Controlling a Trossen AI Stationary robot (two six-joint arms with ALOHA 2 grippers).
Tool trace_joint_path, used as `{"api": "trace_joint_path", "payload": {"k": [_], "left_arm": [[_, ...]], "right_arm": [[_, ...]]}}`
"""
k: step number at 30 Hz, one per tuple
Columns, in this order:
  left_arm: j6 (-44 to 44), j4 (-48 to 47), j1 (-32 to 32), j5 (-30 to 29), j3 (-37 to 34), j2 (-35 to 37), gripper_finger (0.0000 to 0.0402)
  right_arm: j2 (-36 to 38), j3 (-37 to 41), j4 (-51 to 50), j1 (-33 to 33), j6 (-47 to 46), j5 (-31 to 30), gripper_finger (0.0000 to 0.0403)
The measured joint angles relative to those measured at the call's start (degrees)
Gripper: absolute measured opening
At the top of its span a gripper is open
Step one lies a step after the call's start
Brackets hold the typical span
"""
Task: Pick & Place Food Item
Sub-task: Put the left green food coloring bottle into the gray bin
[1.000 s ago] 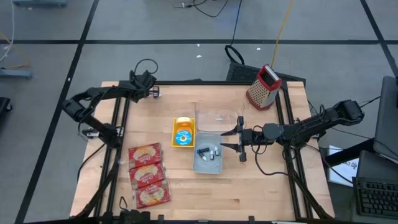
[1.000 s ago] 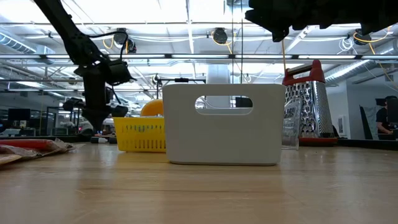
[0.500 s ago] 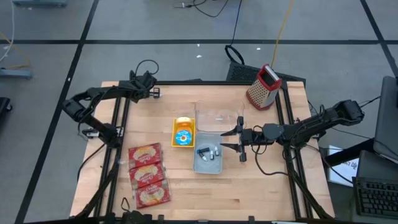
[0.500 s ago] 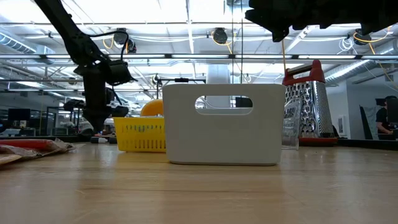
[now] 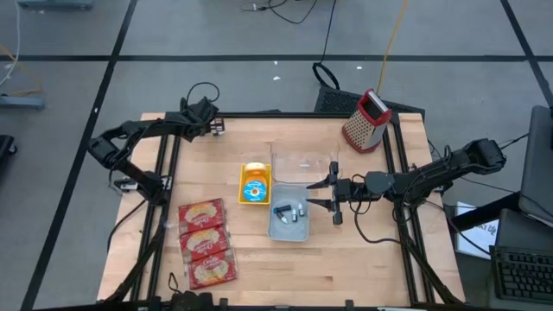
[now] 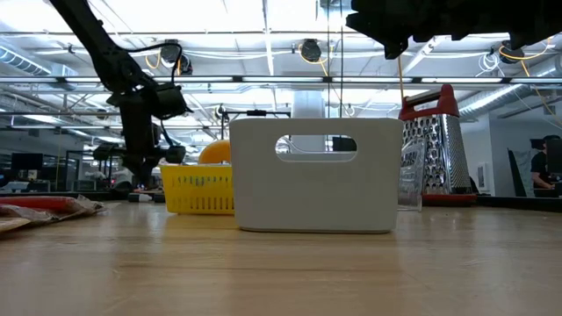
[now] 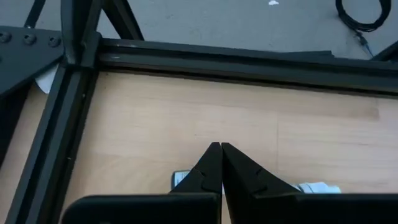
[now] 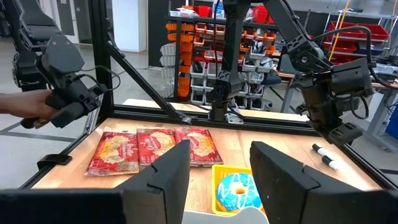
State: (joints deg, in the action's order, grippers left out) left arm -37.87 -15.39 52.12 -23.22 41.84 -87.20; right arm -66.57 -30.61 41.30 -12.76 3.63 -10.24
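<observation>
My left gripper (image 5: 213,126) rolls slightly at the table's (image 5: 363,259) far left corner, its fingers pressed together; nothing else differs.

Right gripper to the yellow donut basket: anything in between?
High view: the grey bin lies between the right gripper and the yellow basket, holding small dark items.

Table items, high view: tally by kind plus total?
Red snack packets: 3
Yellow basket with blue donut: 1 each, 2
Grey bin: 1
Red box grater: 1
Total: 7 listed, more on the table
</observation>
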Motion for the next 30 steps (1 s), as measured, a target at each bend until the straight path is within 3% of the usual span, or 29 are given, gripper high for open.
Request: {"api": "trace_joint_path", "payload": {"k": [19, 22, 27, 30], "left_arm": [[-0.2, -5.5, -4.0, 4.1, 1.1, -4.7, 0.0], [1.5, -4.2, -4.9, 6.3, 1.1, -4.7, 0.0], [1.4, 1.8, -5.2, 5.1, 1.2, -3.0, 0.0], [1.3, 3.3, -3.2, 8.4, 1.3, -3.7, 0.0]], "right_arm": [[0.0, 0.0, 0.0, -0.1, -1.0, 0.0, 0.0157], [0.0, 0.0, 0.0, -0.1, -1.0, 0.0, 0.0157], [0.0, 0.0, -0.1, -0.1, -1.0, 0.0, 0.0157], [0.0, 0.0, -0.1, -0.1, -1.0, 0.0, 0.0157]]}}
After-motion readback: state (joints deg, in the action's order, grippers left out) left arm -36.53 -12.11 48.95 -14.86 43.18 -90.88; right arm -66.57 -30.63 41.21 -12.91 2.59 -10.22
